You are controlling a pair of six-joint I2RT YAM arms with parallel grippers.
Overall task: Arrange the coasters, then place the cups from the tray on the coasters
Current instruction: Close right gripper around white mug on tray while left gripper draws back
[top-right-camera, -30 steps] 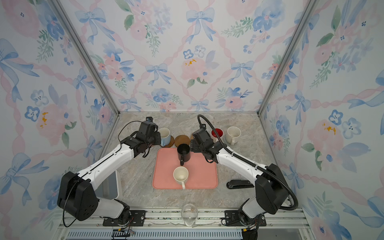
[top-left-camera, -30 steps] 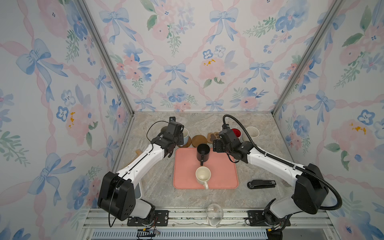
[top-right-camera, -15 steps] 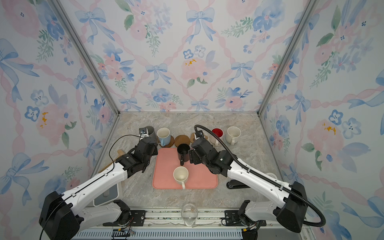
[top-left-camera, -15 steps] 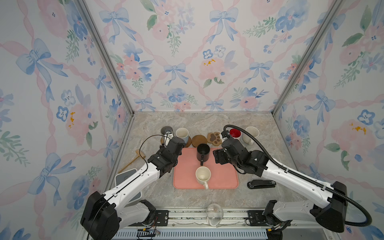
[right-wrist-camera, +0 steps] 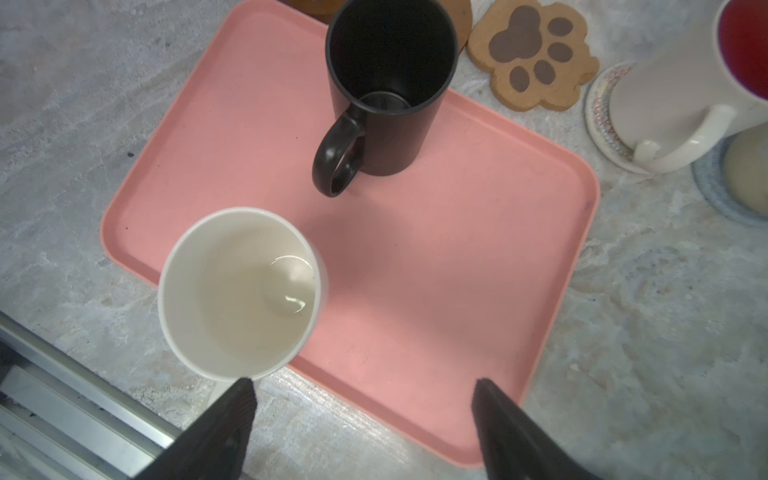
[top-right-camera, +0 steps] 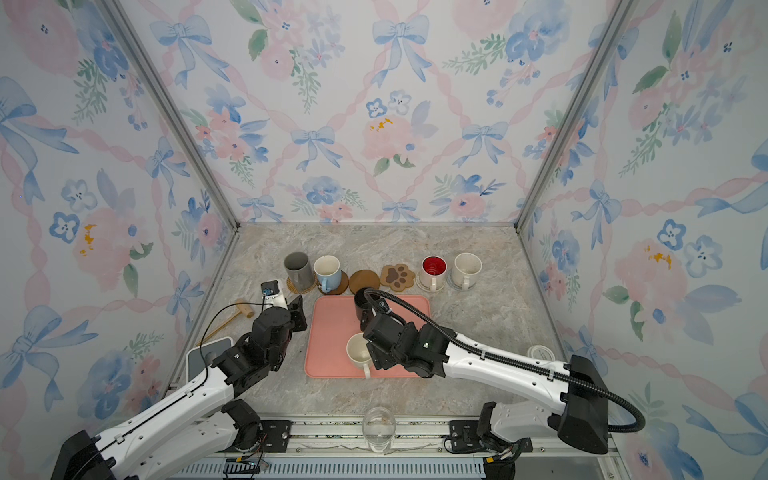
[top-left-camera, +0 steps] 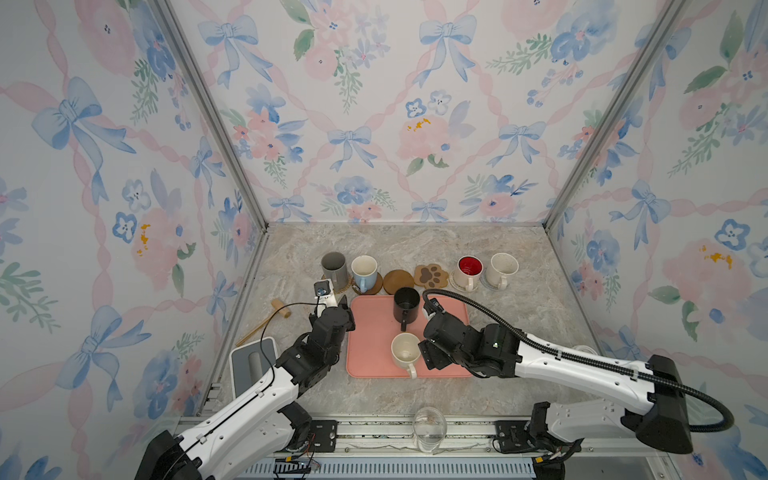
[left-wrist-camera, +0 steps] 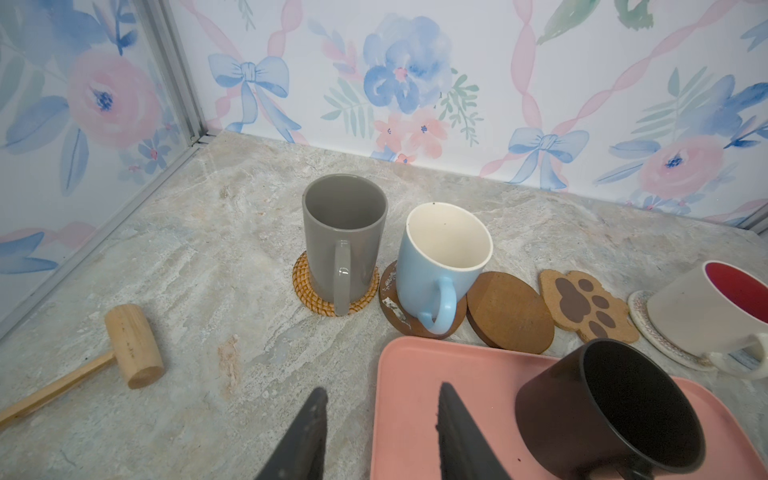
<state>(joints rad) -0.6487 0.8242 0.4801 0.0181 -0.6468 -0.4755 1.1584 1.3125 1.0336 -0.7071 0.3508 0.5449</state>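
The pink tray [top-left-camera: 370, 332] lies toward the front of the marble table [top-left-camera: 415, 245], between the two arms. Two mugs stand upright on it: a black mug [top-left-camera: 406, 305] at its far edge and a cream mug [top-left-camera: 404, 352] near its front edge, both with handles turned to the front. Just behind the tray a row of coasters runs across the table. From the left, a grey mug [left-wrist-camera: 343, 232] stands on a rattan coaster [left-wrist-camera: 305, 291] and a blue mug [left-wrist-camera: 436, 266] on a brown round coaster [left-wrist-camera: 388, 299]. Next come a second brown round coaster [left-wrist-camera: 511, 311] and a paw coaster [left-wrist-camera: 582, 303], both lying bare. After them a red-lined mug [top-left-camera: 469, 268] sits on a white coaster [right-wrist-camera: 600, 120], and a second cream mug [top-left-camera: 503, 268] sits on a grey-blue coaster [right-wrist-camera: 715, 195]. The left gripper [left-wrist-camera: 380, 432] hovers at the tray's left rim, its fingers parted and holding nothing, pointed toward the blue mug. The right gripper [right-wrist-camera: 365, 415] hangs over the tray's front edge with its fingers spread wide and nothing between them. The cream mug on the tray sits just beside one fingertip; whether they touch I cannot tell. A wooden mallet [top-left-camera: 281, 309] lies on the table near the left wall, and a clear glass [top-left-camera: 430, 424] stands at the front rail.
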